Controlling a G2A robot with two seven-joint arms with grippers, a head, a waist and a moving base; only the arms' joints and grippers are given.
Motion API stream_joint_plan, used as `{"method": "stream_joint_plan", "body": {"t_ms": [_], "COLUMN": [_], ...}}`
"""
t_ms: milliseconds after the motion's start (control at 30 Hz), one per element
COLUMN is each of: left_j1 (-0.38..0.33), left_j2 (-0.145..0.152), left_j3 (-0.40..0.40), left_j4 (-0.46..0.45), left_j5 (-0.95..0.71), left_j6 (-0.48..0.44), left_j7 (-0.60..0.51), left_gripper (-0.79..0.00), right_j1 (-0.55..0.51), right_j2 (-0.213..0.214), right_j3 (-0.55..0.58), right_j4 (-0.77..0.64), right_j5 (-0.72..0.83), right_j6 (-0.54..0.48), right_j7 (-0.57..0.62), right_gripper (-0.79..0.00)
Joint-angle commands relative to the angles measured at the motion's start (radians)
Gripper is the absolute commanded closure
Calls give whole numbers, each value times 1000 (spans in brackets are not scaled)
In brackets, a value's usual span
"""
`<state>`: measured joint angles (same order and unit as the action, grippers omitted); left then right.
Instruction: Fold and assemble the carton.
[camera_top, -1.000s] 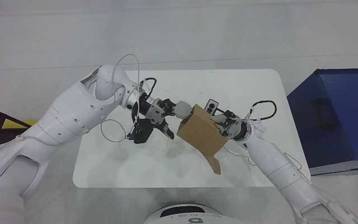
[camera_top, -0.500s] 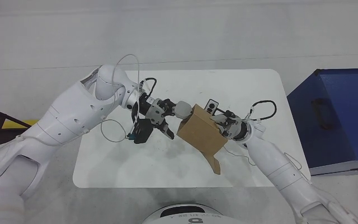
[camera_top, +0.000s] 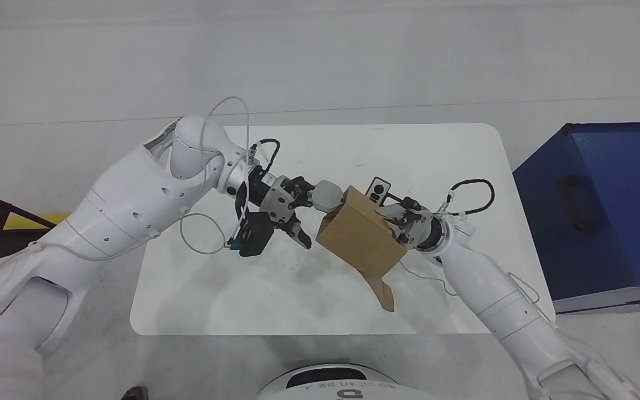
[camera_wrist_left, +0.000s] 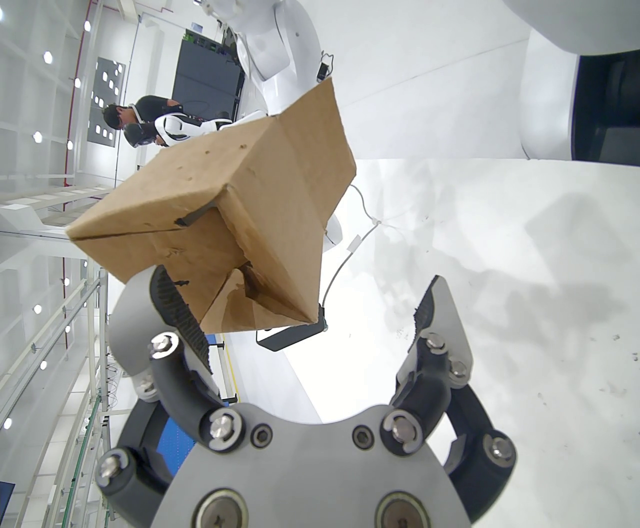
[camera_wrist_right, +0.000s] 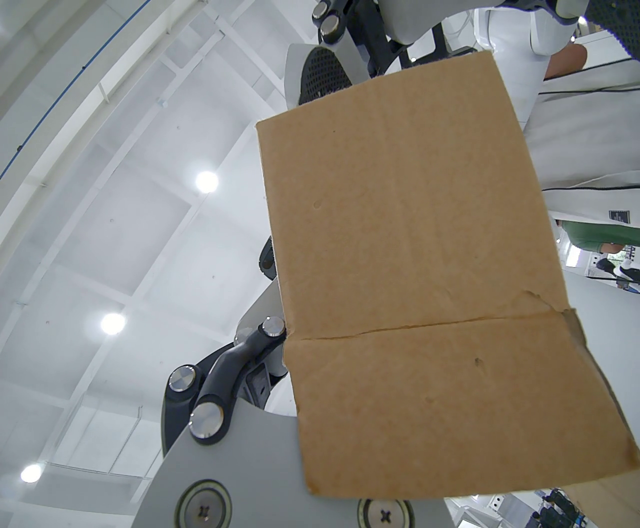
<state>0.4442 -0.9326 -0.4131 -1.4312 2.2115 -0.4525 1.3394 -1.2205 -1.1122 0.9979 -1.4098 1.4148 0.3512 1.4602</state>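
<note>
Got L pincer (camera_wrist_left: 297, 300) spread wide apart, one pad (camera_wrist_left: 175, 310) touching carton's (camera_wrist_left: 225, 200) folded end. Sits tilted over mid worktop (camera_wrist_left: 500, 250), btwn both pincers. R pincer (camera_top: 402, 223) on opposite side, tucked behind cardboard, clamped on it. Blue box (camera_top: 590, 220) off past worktop's edge.

The carton (camera_top: 360, 240) sits over the middle of the surface (camera_top: 200, 290), between the two grippers. The left gripper (camera_top: 313, 215) is at its left end, one finger (camera_wrist_left: 172, 307) against it. The right gripper (camera_top: 398, 222) is clamped on its right side. One flap (camera_top: 385, 293) points toward the front edge. A bin (camera_top: 590, 215) stands off the surface, to the right.
</note>
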Motion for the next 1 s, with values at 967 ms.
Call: {"method": "stream_joint_plan", "body": {"t_ms": [967], "left_j1": [81], "left_j2": [56], "left_j3": [-185], "left_j4": [2], "left_j5": [-144], "left_j6": [99], "left_j7": [-141], "left_gripper": [-785], "right_j1": [54], "right_j2": [24], "right_j3": [39], "right_j4": [71], "right_j5": [0], "right_j6": [-68], "right_j7": [76], "right_gripper": [0]}}
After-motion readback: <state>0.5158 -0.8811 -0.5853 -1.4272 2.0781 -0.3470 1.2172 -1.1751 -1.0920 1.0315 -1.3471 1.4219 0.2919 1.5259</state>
